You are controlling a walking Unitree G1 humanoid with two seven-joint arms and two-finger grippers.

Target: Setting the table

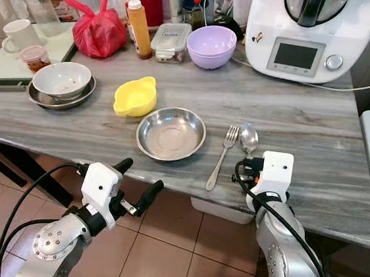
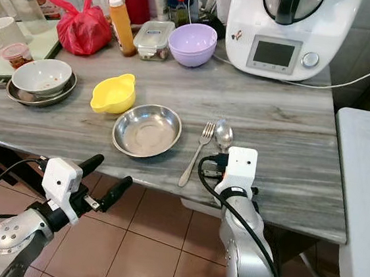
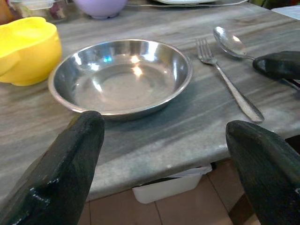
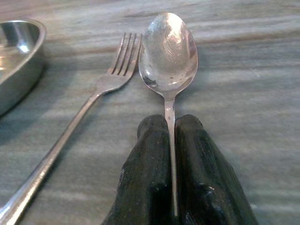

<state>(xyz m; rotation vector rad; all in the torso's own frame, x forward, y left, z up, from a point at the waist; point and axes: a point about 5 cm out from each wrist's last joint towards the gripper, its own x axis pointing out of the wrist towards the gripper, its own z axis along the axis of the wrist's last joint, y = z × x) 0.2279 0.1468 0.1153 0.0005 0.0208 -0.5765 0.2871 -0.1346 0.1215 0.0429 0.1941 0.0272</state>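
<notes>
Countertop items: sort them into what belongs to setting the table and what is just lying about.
Part of the job:
- steel plate
- fork, right of the plate
- spoon, handle clamped in the right gripper
- left gripper, open, off the counter's edge

Lying about:
- yellow bowl
- purple bowl
- red bag
- kitchen machine
- orange sauce bottle
- white mug

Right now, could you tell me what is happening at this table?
The robot is laying a place setting on the grey table. Its right tool is shut on the handle of a spoon, whose bowl lies beside a fork, to the right of a steel dish. The left tool is open, off the table's near edge, facing the dish. A yellow bowl sits just behind the dish.
</notes>
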